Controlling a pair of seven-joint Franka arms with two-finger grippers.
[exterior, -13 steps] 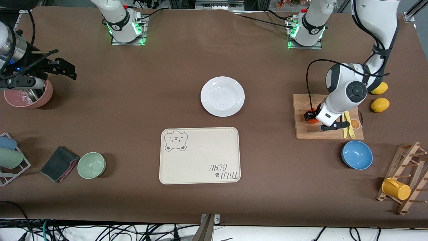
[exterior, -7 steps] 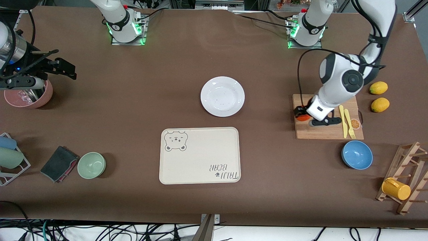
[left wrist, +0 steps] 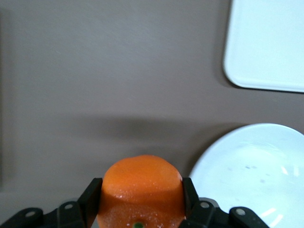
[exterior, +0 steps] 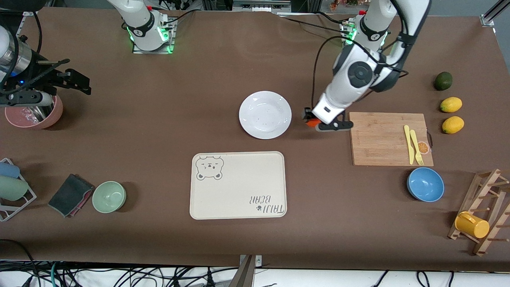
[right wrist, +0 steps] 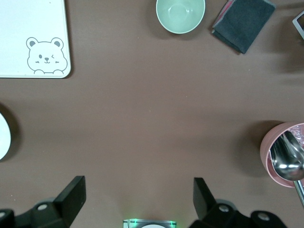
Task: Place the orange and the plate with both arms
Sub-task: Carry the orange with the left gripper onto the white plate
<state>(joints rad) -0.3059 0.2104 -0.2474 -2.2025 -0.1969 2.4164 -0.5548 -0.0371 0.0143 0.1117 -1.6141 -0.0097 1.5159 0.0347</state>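
My left gripper (exterior: 312, 120) is shut on the orange (exterior: 311, 123), a small bright orange fruit, and holds it in the air over the bare table between the white plate (exterior: 265, 114) and the wooden cutting board (exterior: 388, 138). In the left wrist view the orange (left wrist: 141, 187) sits between the two black fingers (left wrist: 90, 198), with the plate's rim (left wrist: 223, 156) close beside it. My right gripper (right wrist: 138, 194) is open and empty, waiting high over the right arm's end of the table above a pink bowl (exterior: 34, 113).
A cream bear-print tray (exterior: 238, 185) lies nearer to the front camera than the plate. Yellow cutlery (exterior: 413, 149) lies on the board. A blue bowl (exterior: 425, 184), two lemons (exterior: 452, 114), a dark green fruit (exterior: 442, 81), a mug rack (exterior: 482, 215), a green bowl (exterior: 109, 196) and a dark cloth (exterior: 70, 195) lie around.
My left gripper has lifted the orange off the cutting board and carried it toward the plate. The dark green fruit has come into view. The right arm has not moved.
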